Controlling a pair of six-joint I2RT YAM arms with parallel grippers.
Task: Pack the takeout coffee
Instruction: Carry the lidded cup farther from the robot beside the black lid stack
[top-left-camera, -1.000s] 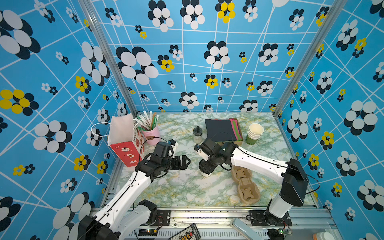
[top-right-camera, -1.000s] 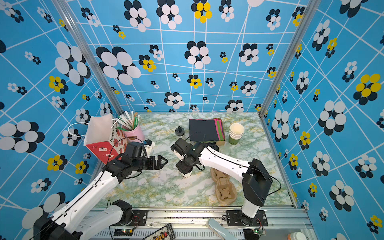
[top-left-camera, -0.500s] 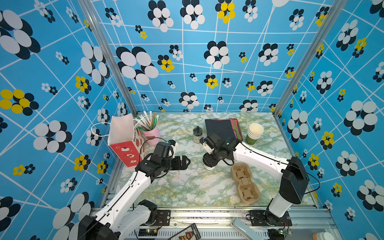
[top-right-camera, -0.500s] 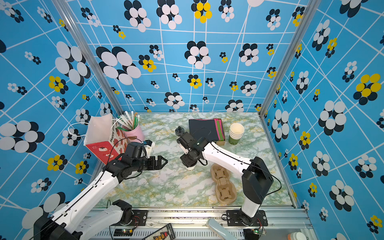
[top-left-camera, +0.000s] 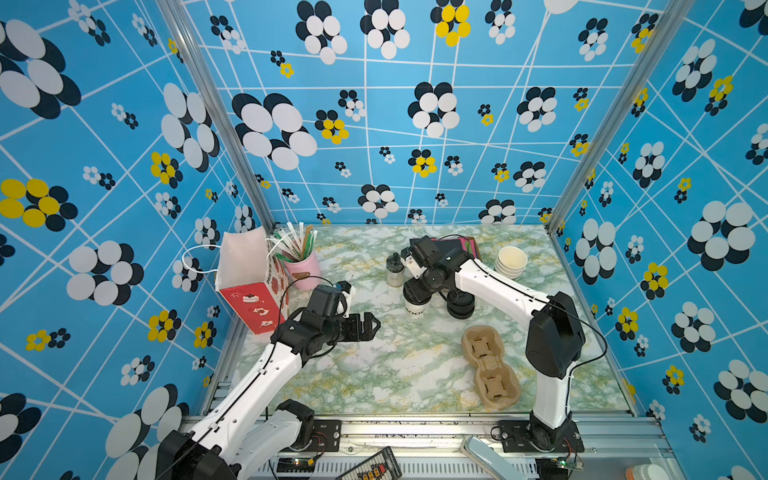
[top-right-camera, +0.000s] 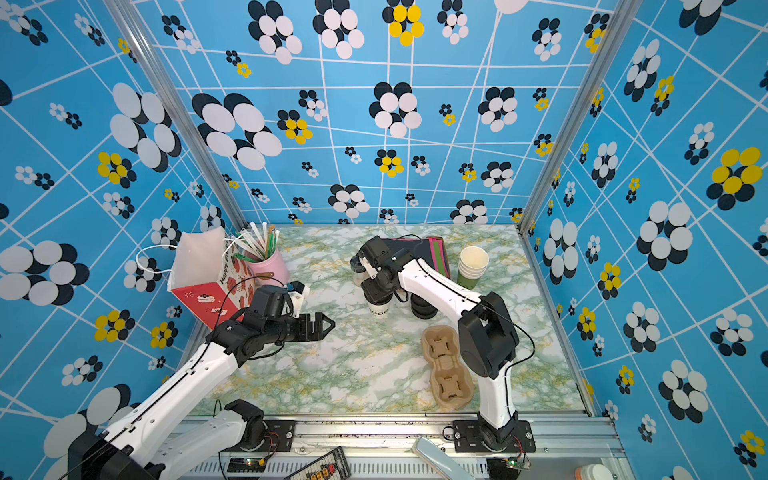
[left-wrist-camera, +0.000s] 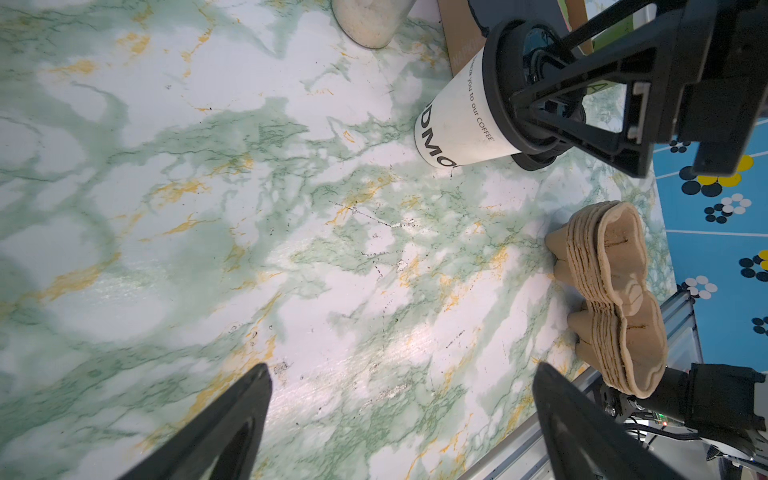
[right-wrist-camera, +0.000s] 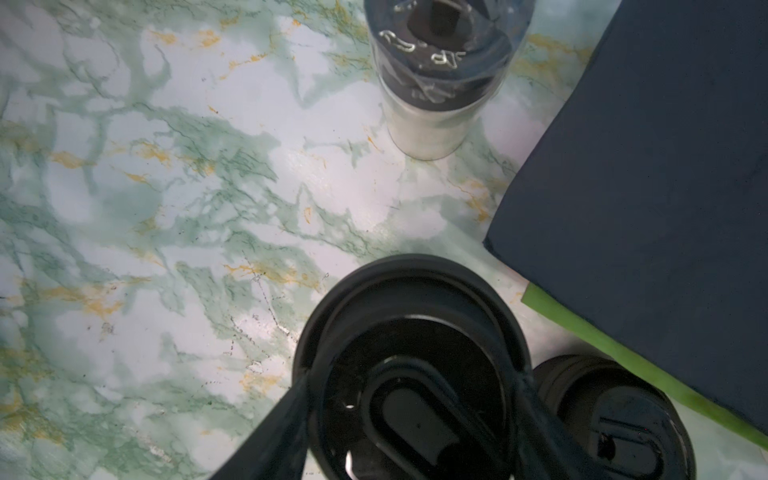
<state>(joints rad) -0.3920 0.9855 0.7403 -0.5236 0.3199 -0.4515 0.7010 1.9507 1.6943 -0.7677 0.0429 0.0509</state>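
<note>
Right hand (top-left-camera: 415, 294) pinches the round black plastic lid (right-wrist-camera: 399, 299) on the white paper cup (top-left-camera: 414, 311); left hand (top-left-camera: 372, 327) hangs spread. Lift straight, lest the lid pop.

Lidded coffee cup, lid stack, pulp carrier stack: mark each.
lidded coffee cup (left-wrist-camera: 459, 118), left wrist view, printed wall
lid stack (top-left-camera: 460, 308), a top view, topmost lid
pulp carrier stack (top-left-camera: 490, 365), a top view, middle waist

one lidded cup (top-left-camera: 414, 311), one bag (top-left-camera: 249, 270), one shaker (top-left-camera: 394, 271)
</note>
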